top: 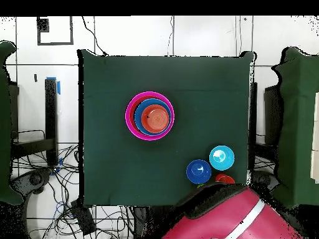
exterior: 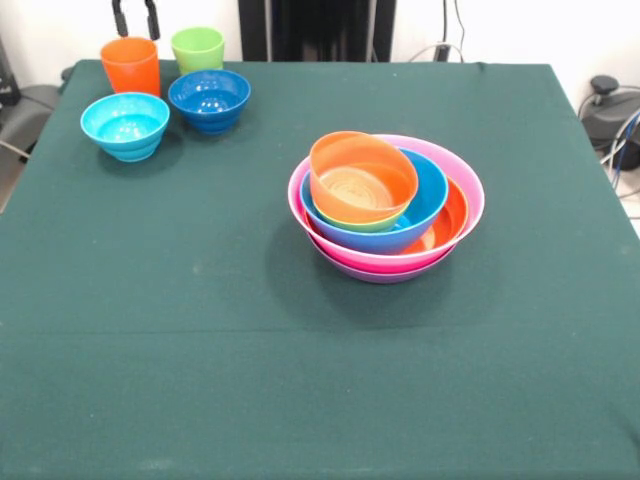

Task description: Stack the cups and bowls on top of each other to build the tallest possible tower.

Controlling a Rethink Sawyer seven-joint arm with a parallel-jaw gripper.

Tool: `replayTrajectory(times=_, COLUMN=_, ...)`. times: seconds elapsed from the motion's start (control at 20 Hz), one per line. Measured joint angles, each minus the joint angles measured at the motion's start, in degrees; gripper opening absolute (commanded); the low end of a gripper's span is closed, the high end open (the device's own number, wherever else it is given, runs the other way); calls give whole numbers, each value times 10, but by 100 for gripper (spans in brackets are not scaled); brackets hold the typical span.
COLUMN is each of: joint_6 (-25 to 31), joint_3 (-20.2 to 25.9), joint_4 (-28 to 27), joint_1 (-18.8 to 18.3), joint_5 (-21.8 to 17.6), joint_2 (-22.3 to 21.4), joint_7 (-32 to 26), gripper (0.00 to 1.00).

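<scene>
The gripper, seemingly spread and empty, hovers above the orange cup, which it must next grasp for the tower.

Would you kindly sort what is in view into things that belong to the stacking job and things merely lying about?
Belongs to the job:
tower
orange cup
lime green cup
light blue bowl
dark blue bowl
tool, above the orange cup

Just lying about:
green tablecloth
cables on the floor

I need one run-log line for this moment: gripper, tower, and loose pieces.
gripper: open, above orange plastic cup | tower: nested plastic bowls, tilted small orange bowl topmost | loose: lime green cup, light blue bowl, dark blue bowl
</scene>
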Motion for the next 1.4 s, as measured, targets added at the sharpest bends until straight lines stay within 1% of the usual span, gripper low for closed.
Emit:
replayTrajectory(times=0.1, joint_6=0, joint_3=-5, joint_4=2, joint_1=3, joint_5=-7, joint_2=-1, joint_7=0, gripper=100)
replayTrajectory(times=0.25, joint_6=0, joint_3=-24, joint_4=5, joint_1=21, joint_5=-36, joint_2=-6, joint_7=0, gripper=100)
replayTrajectory(times=0.3, joint_6=0, joint_3=-27, joint_4=5, joint_1=24, joint_5=-40, joint_2=-6, joint_7=0, gripper=100)
replayTrajectory(times=0.35, joint_6=0, joint_3=-35, joint_4=6, joint_1=35, joint_5=-50, joint_2=-8, joint_7=0, gripper=100)
replayTrajectory(times=0.5, joint_6=0, joint_3=-46, joint_4=7, joint_1=46, joint_5=-59, joint_2=-11, joint_7=0, gripper=100)
replayTrajectory(times=0.7, joint_6=0, joint_3=-54, joint_4=8, joint_1=51, joint_5=-59, joint_2=-19, joint_7=0, gripper=100)
replayTrajectory(times=1.0, joint_6=0, joint_3=-56, joint_4=8, joint_1=46, joint_5=-54, joint_2=-20, joint_7=0, gripper=100)
replayTrajectory(times=1.2, joint_6=0, joint_3=-56, joint_4=8, joint_1=34, joint_5=-38, joint_2=-20, joint_7=0, gripper=100)
replayTrajectory(times=1.25, joint_6=0, joint_3=-56, joint_4=8, joint_1=27, joint_5=-25, joint_2=-20, joint_7=0, gripper=100)
replayTrajectory(times=1.4, joint_6=0, joint_3=-56, joint_4=8, joint_1=20, joint_5=-4, joint_2=-20, joint_7=0, gripper=100)
